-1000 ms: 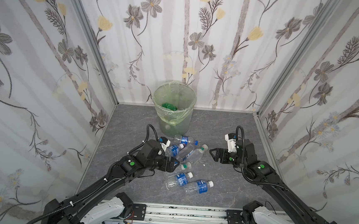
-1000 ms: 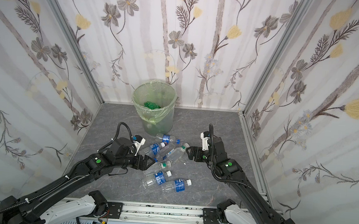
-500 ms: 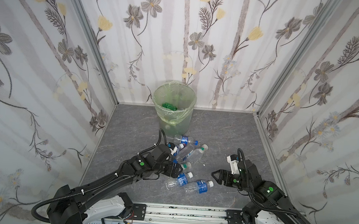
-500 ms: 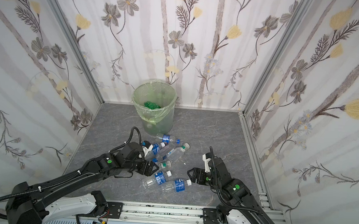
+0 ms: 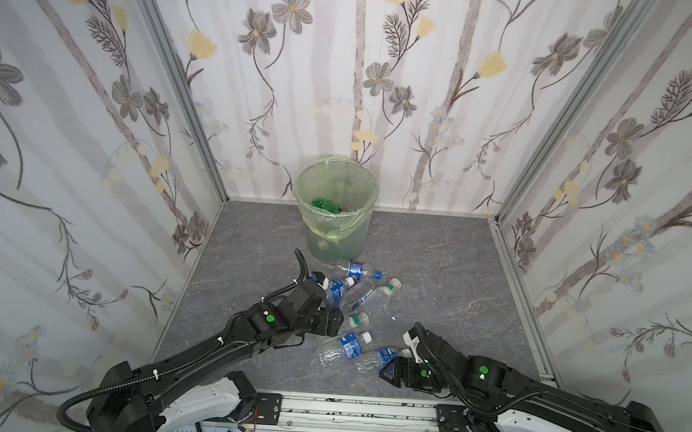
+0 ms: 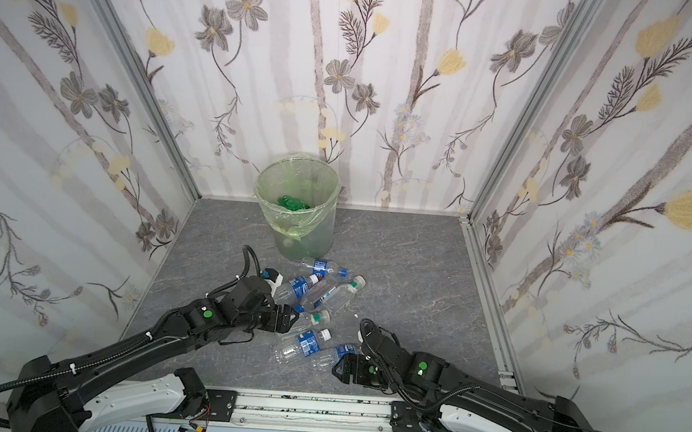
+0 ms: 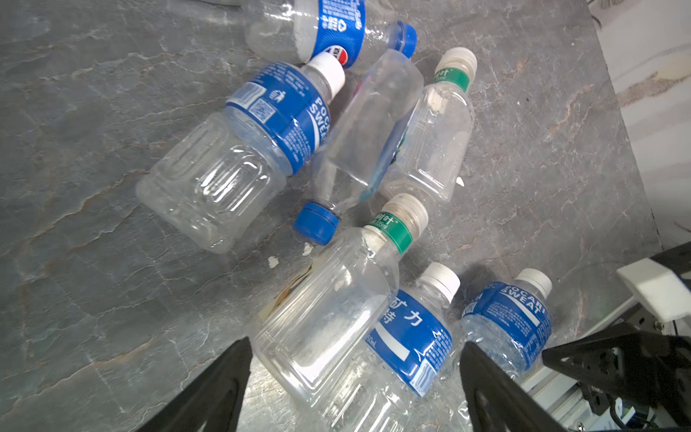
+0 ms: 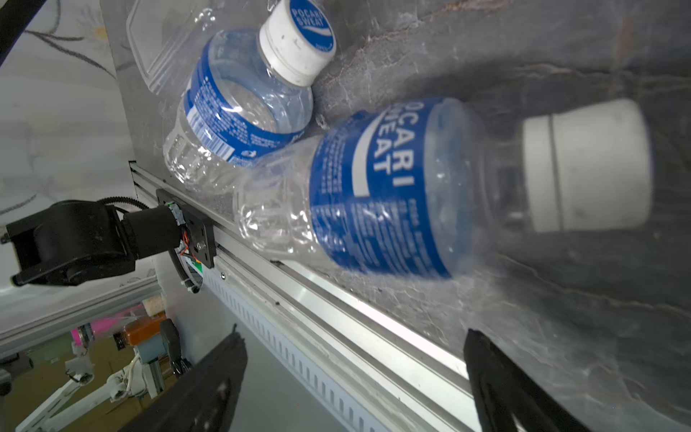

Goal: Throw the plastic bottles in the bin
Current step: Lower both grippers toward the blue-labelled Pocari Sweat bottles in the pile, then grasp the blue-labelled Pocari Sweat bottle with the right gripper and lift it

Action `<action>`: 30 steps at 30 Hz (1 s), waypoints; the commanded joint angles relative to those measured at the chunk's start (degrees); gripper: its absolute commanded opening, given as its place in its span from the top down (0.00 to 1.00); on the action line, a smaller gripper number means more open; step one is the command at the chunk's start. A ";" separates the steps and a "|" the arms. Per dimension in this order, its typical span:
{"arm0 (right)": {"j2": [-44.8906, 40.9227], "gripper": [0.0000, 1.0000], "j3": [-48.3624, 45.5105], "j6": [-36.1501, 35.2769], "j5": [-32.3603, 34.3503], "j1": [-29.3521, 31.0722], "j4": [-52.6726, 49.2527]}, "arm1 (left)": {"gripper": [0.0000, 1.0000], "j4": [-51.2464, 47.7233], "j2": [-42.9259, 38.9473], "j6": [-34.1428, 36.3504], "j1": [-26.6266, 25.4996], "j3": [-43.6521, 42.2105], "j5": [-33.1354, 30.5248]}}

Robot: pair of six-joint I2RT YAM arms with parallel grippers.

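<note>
Left claw [image 7: 354, 343] is spread wide around a clear green-collared bottle [image 7: 329, 310], nothing clamped. Right claw [image 8: 355, 334] is held apart too, near a crumpled blue-labelled bottle [image 8: 374, 187]. The plastic bottles [image 5: 365, 297] are seen scattered on the grey floor [image 5: 436, 273], in front of the green-bagged bin [image 5: 333, 224].

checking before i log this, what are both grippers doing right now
left gripper: open, holding nothing
right gripper: open, holding nothing

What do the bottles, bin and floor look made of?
Clear blue-labelled drink bottles: thin glossy transparent plastic, see-through, ribs moulded in.
Round pale-green bin: translucent plastic, with a thin green film liner folded over the rim.
Grey veined floor: stone-look, low sheen; real stone or printed sheet, cannot tell.
</note>
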 commanded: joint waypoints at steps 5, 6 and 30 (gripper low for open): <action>8.21 0.16 -3.73 4.52 3.65 -2.92 19.62 | 0.12 1.02 -4.13 -2.46 2.24 -1.64 -0.69; 8.22 0.18 -4.37 4.61 3.88 -3.49 20.57 | 0.12 1.03 -4.57 -2.63 2.42 -1.88 -0.35; 20.85 0.23 7.60 -16.81 6.85 -18.09 10.89 | 0.14 1.72 -3.29 -2.36 3.00 -1.91 1.32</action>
